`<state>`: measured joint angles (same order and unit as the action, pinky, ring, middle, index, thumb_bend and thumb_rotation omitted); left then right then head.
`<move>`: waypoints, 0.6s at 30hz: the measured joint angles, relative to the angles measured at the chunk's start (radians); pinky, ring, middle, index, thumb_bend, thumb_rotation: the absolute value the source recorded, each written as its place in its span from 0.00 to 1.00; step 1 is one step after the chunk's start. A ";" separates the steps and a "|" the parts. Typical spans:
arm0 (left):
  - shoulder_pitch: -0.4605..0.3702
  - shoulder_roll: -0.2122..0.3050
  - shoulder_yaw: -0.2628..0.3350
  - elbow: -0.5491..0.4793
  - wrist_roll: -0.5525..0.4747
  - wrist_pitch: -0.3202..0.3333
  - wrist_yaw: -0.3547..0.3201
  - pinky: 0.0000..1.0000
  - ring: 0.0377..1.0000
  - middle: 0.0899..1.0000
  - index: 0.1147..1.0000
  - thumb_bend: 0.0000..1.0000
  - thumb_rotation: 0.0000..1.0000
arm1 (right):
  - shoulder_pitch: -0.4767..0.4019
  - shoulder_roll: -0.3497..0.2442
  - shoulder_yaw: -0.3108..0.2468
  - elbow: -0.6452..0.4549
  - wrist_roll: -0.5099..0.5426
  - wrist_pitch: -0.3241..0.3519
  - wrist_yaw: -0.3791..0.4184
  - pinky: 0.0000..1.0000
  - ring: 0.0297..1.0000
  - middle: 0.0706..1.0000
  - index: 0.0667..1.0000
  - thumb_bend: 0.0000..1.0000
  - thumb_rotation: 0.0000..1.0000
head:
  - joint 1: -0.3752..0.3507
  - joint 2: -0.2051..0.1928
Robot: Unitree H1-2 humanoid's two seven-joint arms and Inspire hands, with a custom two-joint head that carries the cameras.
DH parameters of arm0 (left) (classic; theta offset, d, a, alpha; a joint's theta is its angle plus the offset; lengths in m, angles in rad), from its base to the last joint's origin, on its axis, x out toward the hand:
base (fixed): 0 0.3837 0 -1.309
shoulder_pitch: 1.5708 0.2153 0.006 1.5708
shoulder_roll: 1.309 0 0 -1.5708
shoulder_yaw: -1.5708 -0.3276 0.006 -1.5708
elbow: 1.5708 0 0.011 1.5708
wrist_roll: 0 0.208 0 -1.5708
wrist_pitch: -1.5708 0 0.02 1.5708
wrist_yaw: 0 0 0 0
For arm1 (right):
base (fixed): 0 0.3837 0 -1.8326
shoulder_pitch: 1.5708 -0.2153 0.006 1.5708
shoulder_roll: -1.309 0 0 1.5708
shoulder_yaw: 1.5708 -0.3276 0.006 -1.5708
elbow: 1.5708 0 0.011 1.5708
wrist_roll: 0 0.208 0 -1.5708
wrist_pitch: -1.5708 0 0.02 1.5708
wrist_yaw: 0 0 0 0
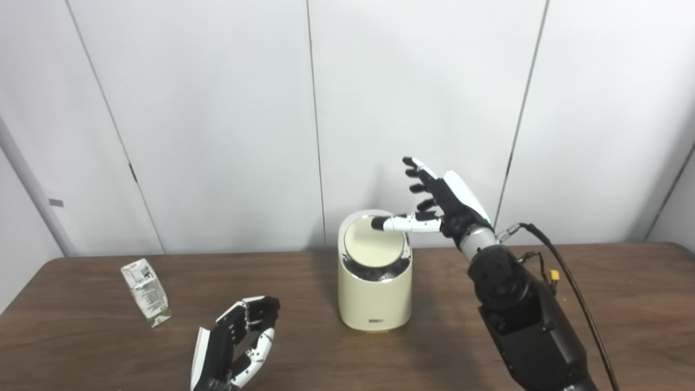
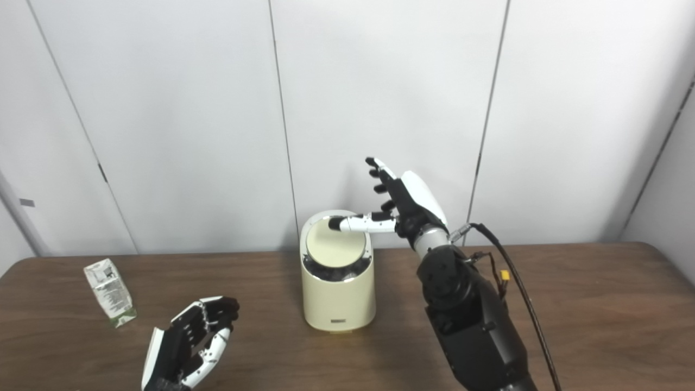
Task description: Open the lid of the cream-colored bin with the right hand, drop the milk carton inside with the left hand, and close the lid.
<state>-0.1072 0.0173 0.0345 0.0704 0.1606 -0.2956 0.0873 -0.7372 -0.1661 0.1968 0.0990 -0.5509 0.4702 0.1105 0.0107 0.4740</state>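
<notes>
right hand: raised beside bin top, fingers spread wide and up, holds nothing; thumb stretched sideways, tip on far part of lid
left hand: low over near tabletop, fingers loosely curled but apart, holds nothing
lid: round, cream, closed, flush in bin's sloped top, shiny chrome band showing below it
bin: cream cylinder, upright, mid tabletop, between the two hands
milk carton: standing, leaning a bit, on left side of tabletop, well apart from bin, near left hand, untouched
tabletop: dark brown wood
</notes>
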 measured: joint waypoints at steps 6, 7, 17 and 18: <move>-0.001 -0.007 0.000 0.000 0.006 0.001 0.006 0.60 0.65 0.64 0.62 0.20 0.21 | -0.005 0.008 0.014 0.080 -0.005 -0.016 -0.022 0.75 0.89 0.95 0.94 0.91 0.37 | 0.002 0.000; -0.001 -0.007 0.000 0.000 0.007 0.002 0.007 0.60 0.65 0.64 0.62 0.21 0.22 | -0.005 0.008 0.014 0.087 -0.004 -0.022 -0.024 0.75 0.89 0.94 0.94 0.91 0.36 | 0.003 0.000; -0.001 -0.008 -0.007 -0.001 0.008 0.006 0.010 0.59 0.65 0.63 0.62 0.21 0.21 | -0.020 0.007 0.034 0.126 -0.007 -0.042 -0.037 0.76 0.89 0.94 0.93 0.89 0.26 | 0.000 0.003; -0.001 -0.008 -0.008 -0.001 0.008 0.006 0.012 0.60 0.65 0.64 0.62 0.21 0.22 | -0.020 0.007 0.034 0.125 -0.007 -0.042 -0.038 0.76 0.90 0.94 0.94 0.89 0.25 | -0.002 0.003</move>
<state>-0.1082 0.0093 0.0266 0.0697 0.1682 -0.2892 0.0992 -0.7570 -0.1588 0.2311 0.2244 -0.5576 0.4282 0.0727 0.0092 0.4771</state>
